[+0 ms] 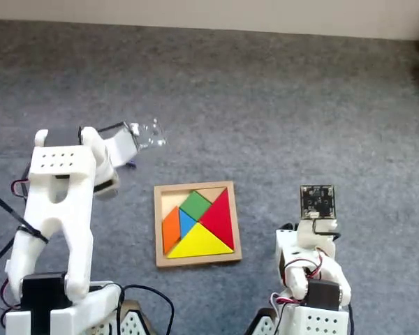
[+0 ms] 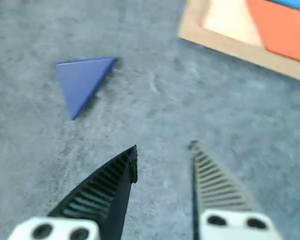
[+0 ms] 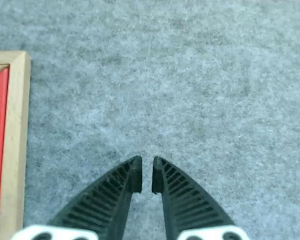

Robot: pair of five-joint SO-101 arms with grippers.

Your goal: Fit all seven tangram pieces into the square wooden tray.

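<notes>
Pieces sit in most of the tray [image 1: 158, 227] at mid-counter [image 1: 300, 105]: we see a red triangle [image 1: 222, 218], a yellow triangle [image 1: 197, 244], a green square [image 1: 195, 204], an orange piece [image 1: 170, 229] and a small light blue piece [image 1: 186, 222], with pale wood bare in its 10 o'clock corner. A dark blue triangle [image 2: 82, 82] lies flat on the grey counter, at about 10 o'clock from the tray and apart from it. The left fingers [image 2: 110, 185] hover partly open near that triangle, holding nothing. The right fingers [image 3: 115, 192], at 3 o'clock from the tray, are drawn nearly together, gripping nothing.
</notes>
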